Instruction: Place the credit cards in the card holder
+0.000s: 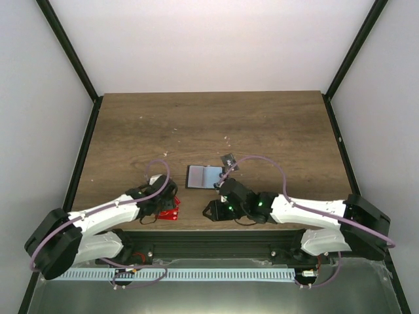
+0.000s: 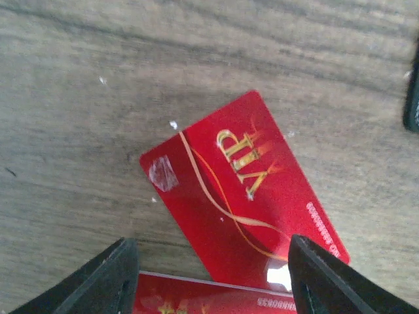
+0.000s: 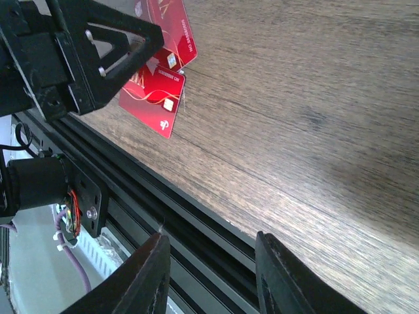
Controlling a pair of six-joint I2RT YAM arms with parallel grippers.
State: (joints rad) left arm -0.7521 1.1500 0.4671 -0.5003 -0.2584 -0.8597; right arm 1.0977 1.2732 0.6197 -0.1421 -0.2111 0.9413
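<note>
Black fingers [image 2: 105, 281] of the left gripper [image 2: 209, 261] fill the bottom corners of its wrist view, spread wide and clasping nothing. Two red cards [image 1: 171, 210] lie flat on the table [image 2: 98, 98] between them: a VIP card [image 2: 242, 196] at centre frame and a second card [image 2: 196, 297] cut off by the bottom edge, the two touching. From above, both sit lower left of centre, half hidden under that gripper. One holder [image 1: 201, 176] lies mid-frame, apart from the cards, with one small dark piece [image 1: 228, 159] near its upper right, too small to name. Right gripper [image 3: 211, 245] hangs over the table top just inside its near edge, jaws parted, empty
</note>
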